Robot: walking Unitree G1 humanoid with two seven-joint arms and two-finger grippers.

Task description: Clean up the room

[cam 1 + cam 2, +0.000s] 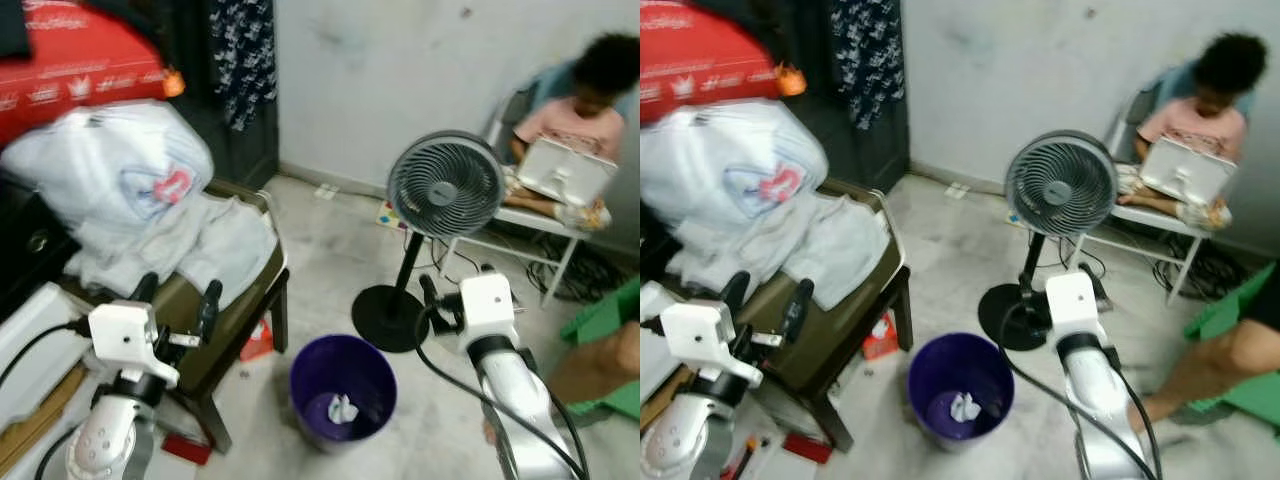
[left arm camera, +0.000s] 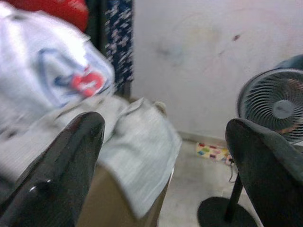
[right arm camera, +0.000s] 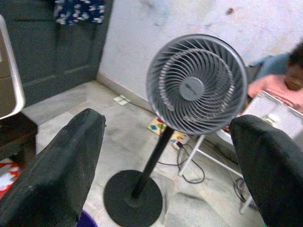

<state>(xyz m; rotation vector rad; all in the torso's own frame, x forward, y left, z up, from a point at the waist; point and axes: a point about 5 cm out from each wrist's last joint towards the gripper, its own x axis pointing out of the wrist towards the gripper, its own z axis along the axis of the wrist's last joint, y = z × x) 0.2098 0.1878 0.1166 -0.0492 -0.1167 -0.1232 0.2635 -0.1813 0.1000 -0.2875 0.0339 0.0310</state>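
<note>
A: Right, where does the rubbish stand?

B: The purple bin [image 1: 343, 388] sits on the pale floor [image 1: 320, 240] at about 6 o'clock in the head view, with a crumpled white scrap [image 1: 342, 408] lying inside it. Just at its 9 o'clock, under the seat edge, there is a red-and-white wrapper [image 1: 258, 342] on the floor.

A: And the grippers?

B: The left gripper [image 1: 178, 296] is raised at 8 o'clock, its two black fingers [image 2: 57, 170] set wide apart with nothing between them, in front of the brown chair [image 1: 235, 310]. The right gripper [image 3: 165, 156] is up at 4 o'clock, fingers likewise spread and empty, pointing at the fan (its wrist view looks straight at the grille).

A: What lies on that chair?

B: A pale cloth [image 1: 215, 245] is draped over the seat, and a bulging white plastic bag [image 1: 110, 170] with a red and blue mark sits on top of it. Behind that, at 10 o'clock, is a red box [image 1: 80, 65].

A: Further out?

B: A grey standing fan [image 1: 445, 185] on a black round base stands at the bin's 1 o'clock. Beyond it, at 2 o'clock, a person in a pink top [image 1: 575, 120] sits by the wall on a white-framed chair with a white device on the lap. Dark patterned fabric [image 1: 243, 55] hangs at 12 o'clock.
</note>
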